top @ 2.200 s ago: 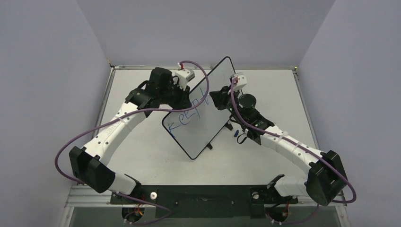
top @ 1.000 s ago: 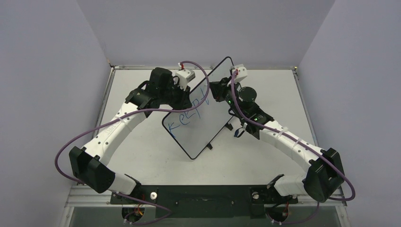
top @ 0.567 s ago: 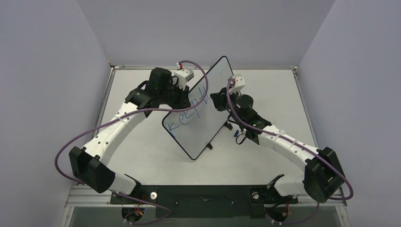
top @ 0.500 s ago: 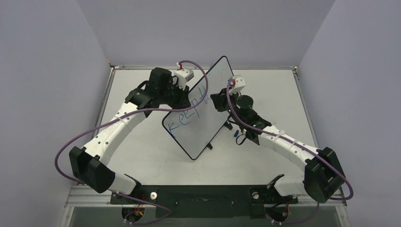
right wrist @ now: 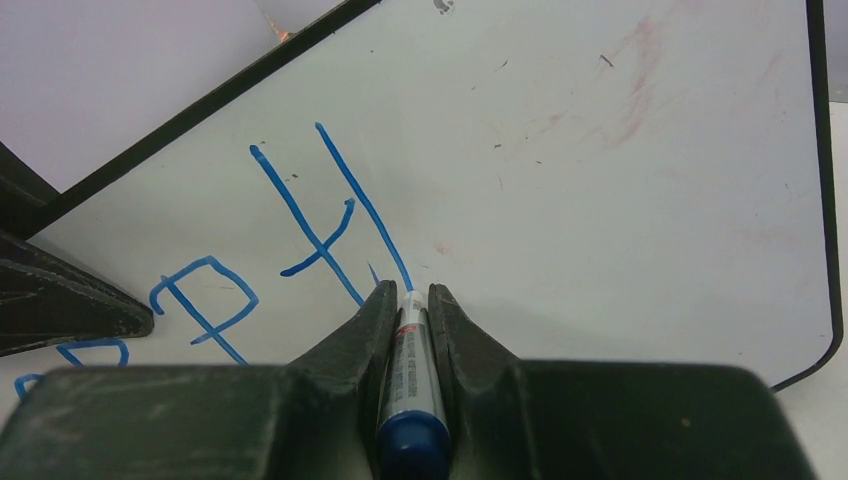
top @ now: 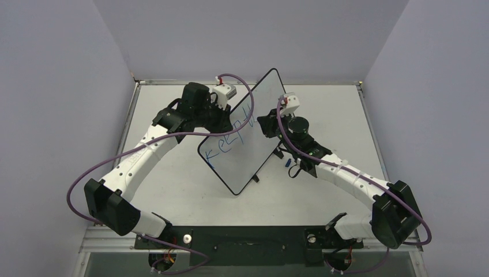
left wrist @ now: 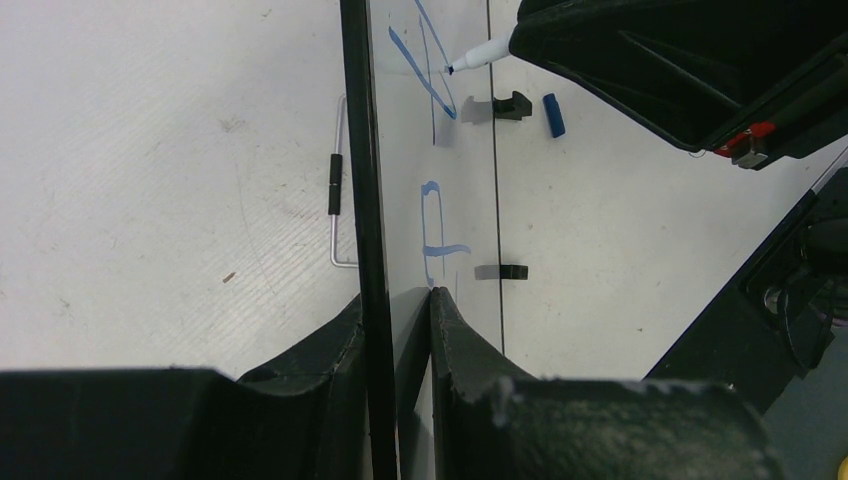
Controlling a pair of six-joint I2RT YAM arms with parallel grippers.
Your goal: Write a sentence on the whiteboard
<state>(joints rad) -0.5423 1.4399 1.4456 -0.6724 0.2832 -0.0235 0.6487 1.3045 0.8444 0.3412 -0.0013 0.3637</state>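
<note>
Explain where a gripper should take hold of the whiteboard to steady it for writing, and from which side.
Grip the thin black-rimmed edge of the whiteboard, coming from the robot's left, one finger on each face, as the left gripper does. The board is a flat, thin panel, and that side leaves the face free for the marker.

Your left arm [top: 144, 156] and right arm [top: 352, 179] wear white shells between bulky black joint housings, each trailed by a looping purple cable [top: 72, 190]. White camera blocks [top: 224, 92] cap both wrists; the left gripper [left wrist: 397, 297] and right gripper [right wrist: 410, 290] have matte black fingers. Silver bolts [top: 186, 238] stud the black base plate [top: 248, 245].
</note>
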